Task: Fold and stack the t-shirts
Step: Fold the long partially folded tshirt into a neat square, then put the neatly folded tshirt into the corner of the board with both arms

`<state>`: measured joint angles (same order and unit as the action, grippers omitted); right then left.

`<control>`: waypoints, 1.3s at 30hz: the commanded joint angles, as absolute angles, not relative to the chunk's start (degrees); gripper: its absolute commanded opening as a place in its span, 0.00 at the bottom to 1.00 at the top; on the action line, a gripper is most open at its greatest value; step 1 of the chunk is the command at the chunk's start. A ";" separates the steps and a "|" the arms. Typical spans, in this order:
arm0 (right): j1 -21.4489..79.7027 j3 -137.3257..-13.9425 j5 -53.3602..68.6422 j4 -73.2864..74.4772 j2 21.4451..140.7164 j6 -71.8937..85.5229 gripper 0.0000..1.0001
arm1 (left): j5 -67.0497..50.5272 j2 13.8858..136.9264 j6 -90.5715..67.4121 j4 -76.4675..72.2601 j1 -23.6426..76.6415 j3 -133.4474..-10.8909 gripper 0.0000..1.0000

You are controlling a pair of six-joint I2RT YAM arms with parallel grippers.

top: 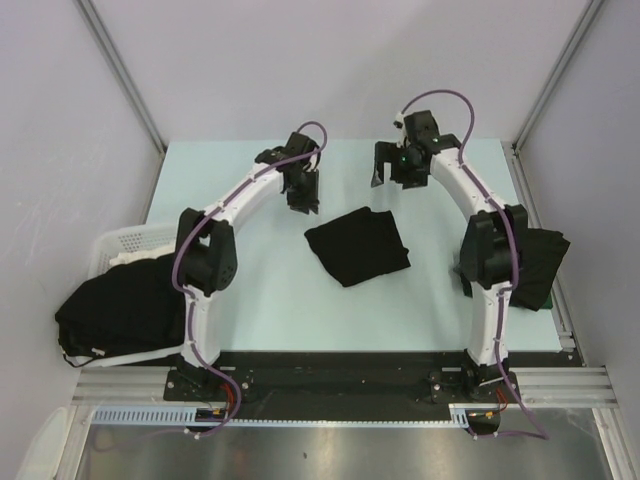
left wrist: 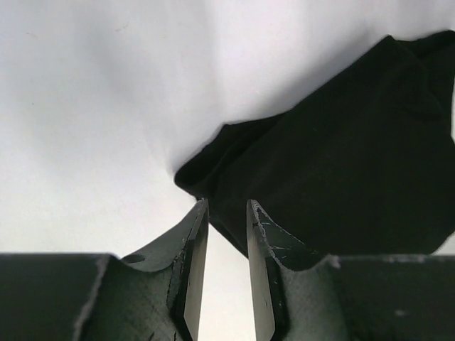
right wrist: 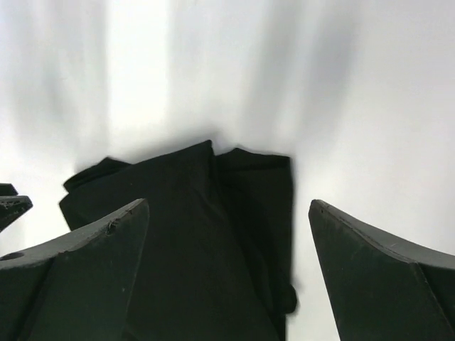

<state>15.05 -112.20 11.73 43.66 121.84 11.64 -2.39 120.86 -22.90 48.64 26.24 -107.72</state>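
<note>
Reference item: the shirt (top: 357, 245), folded and lying flat near the middle of the table (top: 250, 290). All positions are given from it.

Far left of the shirt, at the table's edge: a white basket (top: 125, 240) with a heap (top: 115, 310) of black shirts spilling over its near side. They appear unfolded and not yet dealt with.

Just left of the shirt and a little beyond it: left gripper (top: 303, 195). Its jaws stand a narrow slot apart with nothing between them. The wrist view shows a corner of the shirt just ahead of the tips, not touching.

The shirt itself: a compact, slightly skewed rectangle of several layers with fairly even edges. One fold line shows in the right wrist view. It is free of both grippers and judged folded and ready to move.

Just right of the shirt and beyond it: right gripper (top: 395, 170). Its jaws are spread wide, empty and clear of the cloth.

Far right of the shirt, at the table's edge: a dark pile (top: 540, 265), probably the stack. The right arm partly hides it, so the count cannot be determined.

Handling assessment: light, limp cloth, not fragile. It will likely sag and unfold if lifted by one point. Recommend pinching through all layers at two corners of one edge, one gripper to each, and carrying it level
</note>
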 commanded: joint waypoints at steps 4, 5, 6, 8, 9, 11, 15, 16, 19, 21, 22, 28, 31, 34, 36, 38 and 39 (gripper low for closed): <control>26.18 -105.32 -22.64 41.24 102.59 2.12 1.00 | -10.71 108.31 -22.59 42.03 26.28 -103.91 0.38; 27.67 -103.73 -25.63 38.00 100.83 1.15 1.00 | -11.33 106.80 -22.85 40.97 26.37 -103.02 0.39; 29.25 -102.06 -31.06 36.14 98.81 1.14 1.00 | -12.03 105.31 -23.11 39.91 26.54 -102.14 0.41; 30.14 -96.80 -34.88 32.10 94.32 2.63 1.00 | -12.74 101.26 -23.90 38.67 26.54 -100.99 0.46; 30.06 -95.29 -36.55 31.38 93.18 5.68 1.00 | -13.09 99.51 -24.17 37.89 26.54 -100.20 0.47; 29.36 -92.30 -35.60 31.29 90.71 7.99 1.00 | -13.01 93.64 -25.04 33.85 26.63 -95.99 0.51; 28.65 -92.19 -29.19 34.71 90.26 12.29 0.99 | -13.62 84.13 -26.98 25.95 26.63 -88.78 0.99; 28.48 -92.37 -28.57 35.50 90.35 14.57 1.00 | -14.06 82.02 -27.16 22.45 26.63 -85.81 1.00; 27.95 -92.20 -25.50 37.35 89.83 18.53 1.00 | -16.96 76.65 -26.98 16.72 26.45 -79.83 0.99; 26.90 -92.02 -22.08 38.84 89.56 19.86 1.00 | -17.57 74.54 -28.73 15.04 26.28 -77.27 1.00; 26.63 -91.59 -21.45 39.89 89.47 20.21 1.00 | -18.19 74.27 -29.70 13.55 26.28 -75.08 0.99; 24.70 -79.32 -17.94 39.82 85.09 25.39 1.00 | -35.82 73.04 -42.16 -10.47 24.26 -61.74 1.00; 21.45 -71.39 -13.02 35.35 79.92 30.13 1.00 | -41.81 74.52 -57.70 -28.83 21.19 -53.65 1.00; 19.16 -62.86 -10.46 32.09 76.39 32.95 1.00 | -44.02 77.34 -66.79 -34.36 19.51 -51.50 0.99; 18.81 -59.77 -10.37 31.55 75.85 33.22 1.00 | -43.60 77.35 -63.56 -26.78 19.51 -53.51 0.99; 18.46 -57.93 -9.93 30.85 75.50 33.83 1.00 | -42.11 76.56 -58.57 -22.87 19.60 -56.86 1.00; 18.37 -57.14 -9.58 30.15 75.32 34.62 1.00 | -41.93 76.47 -57.40 -21.72 19.60 -58.08 0.99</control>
<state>18.46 -59.00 -11.97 36.07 77.91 30.50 -39.40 78.76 -58.54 -19.35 19.66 -51.94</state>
